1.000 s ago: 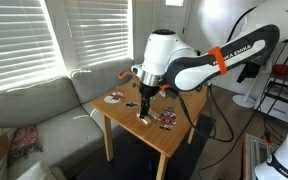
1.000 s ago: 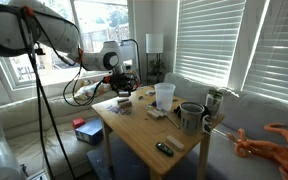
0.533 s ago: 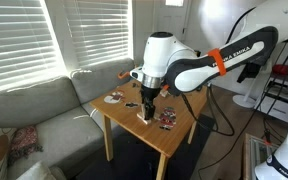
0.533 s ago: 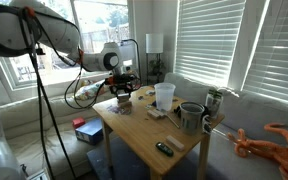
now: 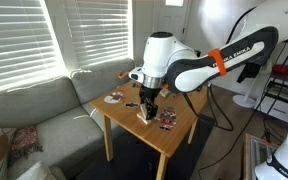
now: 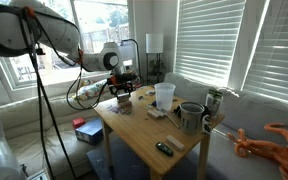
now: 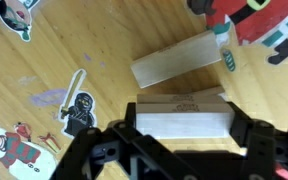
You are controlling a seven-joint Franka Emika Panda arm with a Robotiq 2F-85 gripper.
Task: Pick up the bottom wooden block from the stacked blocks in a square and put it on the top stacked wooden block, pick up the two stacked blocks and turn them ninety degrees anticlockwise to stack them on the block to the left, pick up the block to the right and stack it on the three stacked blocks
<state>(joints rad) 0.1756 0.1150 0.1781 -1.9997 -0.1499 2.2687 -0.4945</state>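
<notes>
In the wrist view my gripper (image 7: 182,128) is shut on a pale tan wooden block (image 7: 182,122), one finger at each end. Just under it shows the top edge of another like block (image 7: 179,99) with a dark print. A third pale block (image 7: 177,62) lies flat on the table beyond them, slightly tilted. In both exterior views the gripper (image 5: 146,104) (image 6: 123,93) points down, low over the wooden table (image 5: 174,138), with small pale blocks (image 5: 144,113) under it. Whether the held block rests on the one below cannot be told.
Stickers cover the tabletop: a ninja figure (image 7: 79,107) and a red-white one (image 7: 259,22). A clear cup (image 6: 164,95), a dark mug (image 6: 190,117), a can (image 6: 213,101) and a small dark object (image 6: 164,149) stand on the table. A grey sofa (image 5: 34,115) lies beside it.
</notes>
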